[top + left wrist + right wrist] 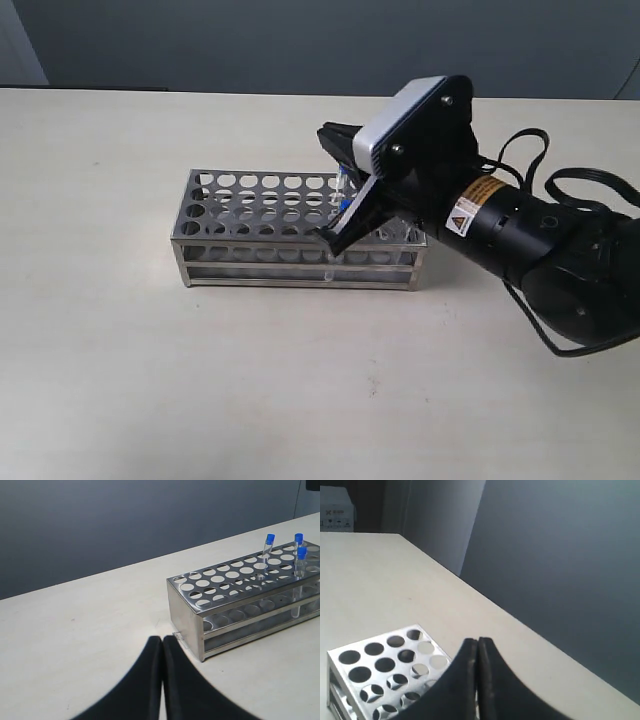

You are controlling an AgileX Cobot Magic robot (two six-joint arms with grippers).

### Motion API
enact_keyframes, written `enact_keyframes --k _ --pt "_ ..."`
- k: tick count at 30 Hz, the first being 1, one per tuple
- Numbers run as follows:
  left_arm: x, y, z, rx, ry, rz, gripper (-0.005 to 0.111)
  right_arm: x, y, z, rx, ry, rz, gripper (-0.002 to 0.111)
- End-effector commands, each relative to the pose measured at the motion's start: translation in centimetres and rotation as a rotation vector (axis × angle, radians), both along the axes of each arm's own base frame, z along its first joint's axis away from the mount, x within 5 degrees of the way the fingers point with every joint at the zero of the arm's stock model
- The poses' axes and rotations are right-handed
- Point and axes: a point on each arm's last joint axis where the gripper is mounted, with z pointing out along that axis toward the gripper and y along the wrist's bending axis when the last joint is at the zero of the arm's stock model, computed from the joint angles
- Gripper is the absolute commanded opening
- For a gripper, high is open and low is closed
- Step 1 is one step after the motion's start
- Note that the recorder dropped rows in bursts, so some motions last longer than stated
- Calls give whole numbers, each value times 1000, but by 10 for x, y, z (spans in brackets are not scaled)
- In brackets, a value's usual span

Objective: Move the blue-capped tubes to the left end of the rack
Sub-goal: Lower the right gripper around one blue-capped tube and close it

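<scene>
The silver rack (215,266) lies lengthwise on the table. In the left wrist view three blue-capped tubes stand in holes toward the far end of the rack (185,615): one tilted (270,540) and two upright (299,538) (301,553). The fourth tube is not visible. My right gripper (328,190) hangs over the rack's right part, next to blue caps (344,206). In its own view its fingers (470,660) meet, shut with nothing seen between them, above the rack (395,652). My left gripper (162,639) is shut and empty, above the table well to the left of the rack.
The cream table (300,400) stretches all round the rack, with a grey wall (300,40) behind it. A tiny clear scrap (177,636) lies by the rack's near corner. Black cables (560,185) trail from the right arm. The left arm is outside the exterior view.
</scene>
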Motion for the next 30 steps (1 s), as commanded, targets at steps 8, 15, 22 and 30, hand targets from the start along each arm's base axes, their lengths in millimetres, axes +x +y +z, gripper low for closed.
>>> enact_keyframes --k 8,15,22,30 --pt "0 0 0 -7 -4 -7 0 -5 -3 -21 -155 221 -34 -1" --pt "0 0 0 -7 -4 -7 0 -7 -5 -27 -195 272 -38 -1" --pt "0 0 0 -7 -4 -7 0 -6 -4 -25 -184 257 -37 39" --pt "0 0 0 -7 -4 -7 0 0 0 -46 -222 304 -37 42"
